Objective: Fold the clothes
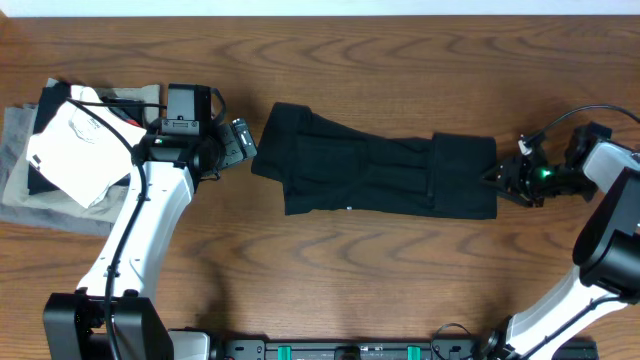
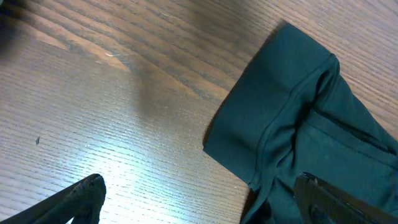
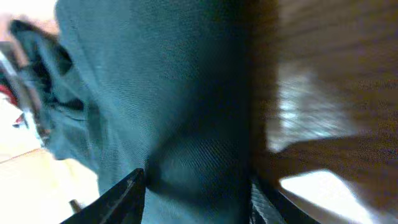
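Two claws, one at each end of a black soft-fabric T-shirt (image 1: 385, 175) folded into a long flat band. Just to the right of the left claw (image 1: 240, 145), the band's near end. Jaws there spread to full width, with nothing between. At the right claw (image 1: 500, 178), the band's other end, reaching in between fingers set roughly halfway apart. Cannot tell whether pinched there or merely straddled.

Under everything, a brown wood-grain table (image 1: 350, 270), with a bright patch of glare close beneath the left claw. Behind and to the left of that claw, well apart from the T-shirt, a white folded garment (image 1: 75, 150) on top of a grey-olive folded garment (image 1: 20, 190). Of the room, only a pale strip past the table's far edge.

From overhead: both ends of the band and the stack at once, but no look into either gap. From the left wrist: two dark fingertips (image 2: 84, 193) low in view, mostly bare wood between, and a hemmed corner of the T-shirt ahead, toward the right-hand finger. From the right wrist: blurred cloth filling the space between the fingers (image 3: 124, 196), with its straight edge along the inner side of the right-hand one and wood beyond.
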Motion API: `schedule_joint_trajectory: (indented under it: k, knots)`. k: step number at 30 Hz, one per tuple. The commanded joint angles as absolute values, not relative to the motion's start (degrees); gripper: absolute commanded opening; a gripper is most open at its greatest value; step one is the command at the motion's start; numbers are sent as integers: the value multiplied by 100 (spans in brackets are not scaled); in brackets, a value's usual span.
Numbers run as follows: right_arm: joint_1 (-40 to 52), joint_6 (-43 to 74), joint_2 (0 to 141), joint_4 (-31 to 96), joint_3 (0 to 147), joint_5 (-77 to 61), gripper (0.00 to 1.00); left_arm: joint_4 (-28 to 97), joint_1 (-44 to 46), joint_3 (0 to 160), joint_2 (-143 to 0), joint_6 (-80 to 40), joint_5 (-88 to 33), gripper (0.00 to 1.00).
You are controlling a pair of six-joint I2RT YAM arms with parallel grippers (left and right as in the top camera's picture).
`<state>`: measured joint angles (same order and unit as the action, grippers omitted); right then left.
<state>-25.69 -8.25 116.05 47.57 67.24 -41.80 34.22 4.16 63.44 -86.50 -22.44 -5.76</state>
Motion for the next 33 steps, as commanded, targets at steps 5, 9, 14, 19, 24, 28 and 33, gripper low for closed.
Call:
schedule_joint_trajectory:
  k: [5, 9, 14, 19, 24, 28, 33]
  knots:
    - [-2512, -875, 12210, 4547, 6595, -3752, 20, 3452, 381, 6270, -8650, -2211, -506, 98]
    - [-2528, -587, 12208, 4451, 6608, -3540, 1, 3476, 381, 6270, -8650, -2209, -506, 98]
    - [-2591, -416, 12097, 4676, 6803, -2980, 1, 3476, 381, 6270, -8650, -2209, -506, 98]
    - [-2724, -276, 11703, 5231, 7238, -2364, 1, 3472, 381, 6270, -8650, -2206, -504, 98]
    - [-2733, 193, 11083, 5835, 7559, -827, 1, 3468, 381, 6270, -8650, -2209, -506, 98]
    - [-2694, 276, 10685, 5983, 7575, -233, 1, 3468, 381, 6270, -8650, -2209, -504, 98]
    - [-2663, 657, 10326, 6119, 7594, 172, 1, 3470, 381, 6270, -8650, -2209, -506, 98]
